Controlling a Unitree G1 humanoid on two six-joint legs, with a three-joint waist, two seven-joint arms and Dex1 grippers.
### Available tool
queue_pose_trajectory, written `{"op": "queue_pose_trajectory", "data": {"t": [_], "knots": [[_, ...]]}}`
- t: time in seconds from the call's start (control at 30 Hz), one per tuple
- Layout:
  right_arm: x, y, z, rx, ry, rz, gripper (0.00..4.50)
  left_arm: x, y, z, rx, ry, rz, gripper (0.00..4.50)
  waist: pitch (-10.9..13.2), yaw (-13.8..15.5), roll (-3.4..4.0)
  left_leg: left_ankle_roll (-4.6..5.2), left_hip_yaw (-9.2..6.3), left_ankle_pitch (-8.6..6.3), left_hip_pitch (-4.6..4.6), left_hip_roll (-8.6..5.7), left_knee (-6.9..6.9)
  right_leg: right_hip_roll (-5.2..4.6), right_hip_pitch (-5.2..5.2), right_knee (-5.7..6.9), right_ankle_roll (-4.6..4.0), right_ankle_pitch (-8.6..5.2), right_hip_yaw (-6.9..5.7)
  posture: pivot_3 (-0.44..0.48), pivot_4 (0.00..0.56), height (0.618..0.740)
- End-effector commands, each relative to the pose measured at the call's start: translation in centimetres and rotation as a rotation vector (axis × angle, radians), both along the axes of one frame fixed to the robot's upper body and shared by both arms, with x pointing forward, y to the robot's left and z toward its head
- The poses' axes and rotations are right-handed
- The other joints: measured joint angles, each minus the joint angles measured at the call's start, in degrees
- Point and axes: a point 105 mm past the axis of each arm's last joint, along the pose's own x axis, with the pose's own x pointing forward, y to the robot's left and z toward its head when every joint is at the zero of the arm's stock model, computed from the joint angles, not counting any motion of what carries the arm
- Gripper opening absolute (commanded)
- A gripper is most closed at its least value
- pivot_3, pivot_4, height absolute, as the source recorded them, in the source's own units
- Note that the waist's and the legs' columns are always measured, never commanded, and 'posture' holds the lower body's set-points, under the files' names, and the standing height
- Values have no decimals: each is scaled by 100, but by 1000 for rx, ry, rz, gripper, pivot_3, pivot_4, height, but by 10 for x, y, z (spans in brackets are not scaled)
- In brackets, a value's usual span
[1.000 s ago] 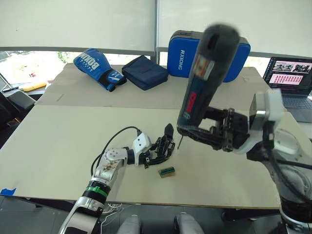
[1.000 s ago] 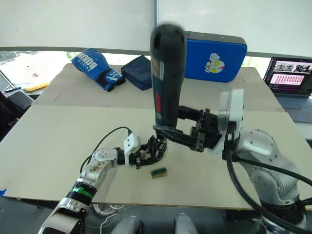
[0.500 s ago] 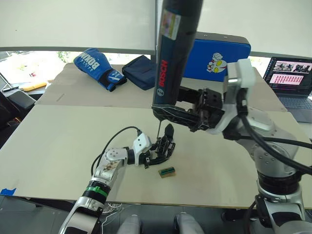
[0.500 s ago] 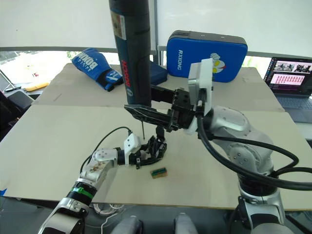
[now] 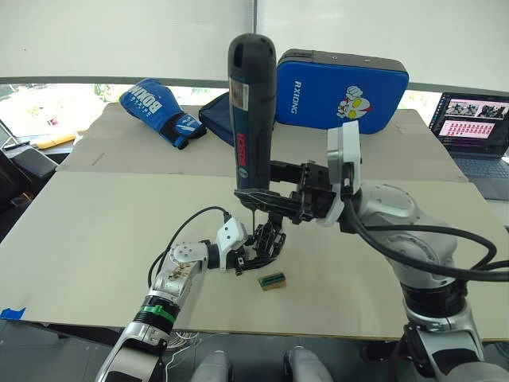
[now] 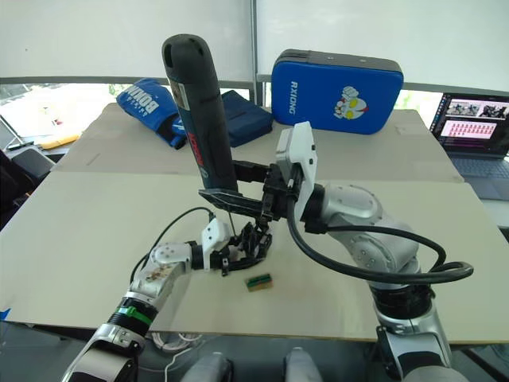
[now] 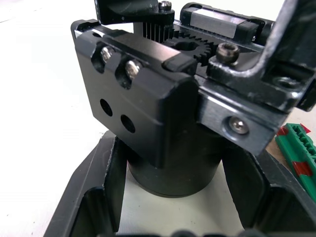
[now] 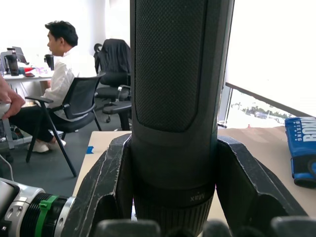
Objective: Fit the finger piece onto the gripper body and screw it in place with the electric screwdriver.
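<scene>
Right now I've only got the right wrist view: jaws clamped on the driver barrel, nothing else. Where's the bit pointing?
Observer: The electric screwdriver stands nearly upright, its top leaning slightly toward the robot's left. Its bit points down at the top of the gripper body. I cannot tell if it touches.
Operator: Is the body secured?
Observer: Yes. The left gripper holds it on the table, jaws on either side of its round base.
Operator: Screw status?
Observer: The left wrist view shows two screw heads seated in the body's black block, with two empty holes below them.
</scene>
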Motion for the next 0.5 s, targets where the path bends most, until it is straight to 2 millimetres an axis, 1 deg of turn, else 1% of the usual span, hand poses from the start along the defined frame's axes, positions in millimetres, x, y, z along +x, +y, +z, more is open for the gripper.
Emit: {"op": "queue_pose_trajectory", "data": {"t": [0.03,0.5], "knots": [[-7,1,9,21,-64,21,1933,-10,-7,-14,38,42,-45,2313,0,-1,0,0,0,0,0,0,0,0,0,0,0,0,0,0,150,740],[-4,1,-8,-8,-56,14,1933,-12,-7,-17,42,54,-51,2313,0,-2,0,0,0,0,0,0,0,0,0,-1,0,0,-1,0,150,740]]}}
